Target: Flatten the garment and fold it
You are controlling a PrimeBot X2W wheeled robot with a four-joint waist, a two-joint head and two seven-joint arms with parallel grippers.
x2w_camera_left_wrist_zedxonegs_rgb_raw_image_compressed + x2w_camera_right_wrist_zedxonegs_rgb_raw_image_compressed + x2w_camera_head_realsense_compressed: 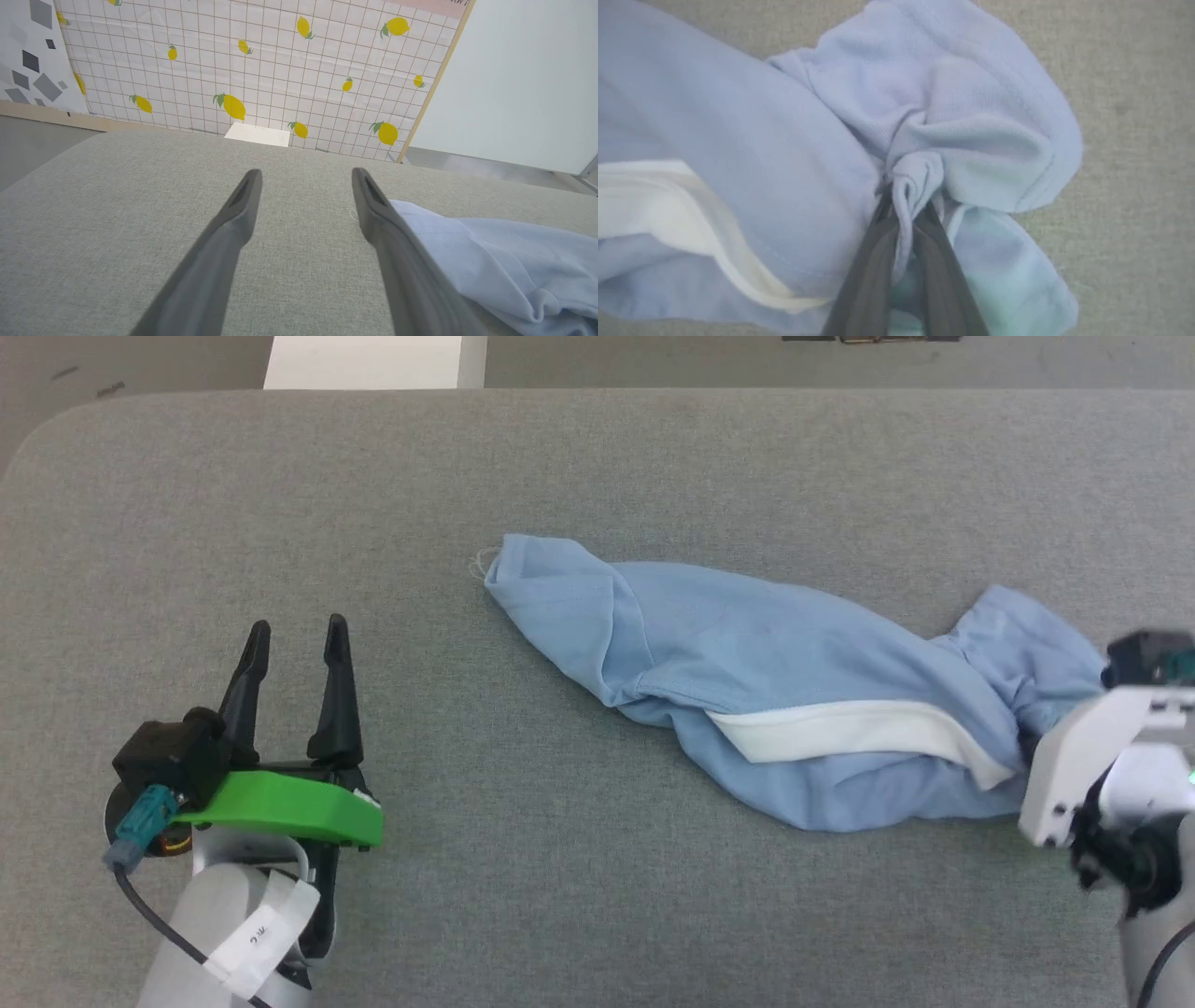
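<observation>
R pincer (908,201) pinching garment (766,653) end, L pincer (298,627) spread over bare table (560,896), well apart

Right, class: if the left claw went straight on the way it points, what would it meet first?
Probably only bare grey table ahead of the left claw; the garment lies to its right. Depth unclear.

Grey woven table surface (597,476), far-left corner rounded. Just past its far edge, left of middle: a white box (373,361) with a flat top, grey floor (140,364) around it. Dark items (868,339) further along the floor are cut off and cannot be identified. Behind the box: a wall panel (261,70) with a thin grid and yellow lemons. In the left wrist view a pale panel (28,56) with grey angular shapes adjoins its left, a wooden strip (434,88) and a plain white wall (523,79) its right.
</observation>
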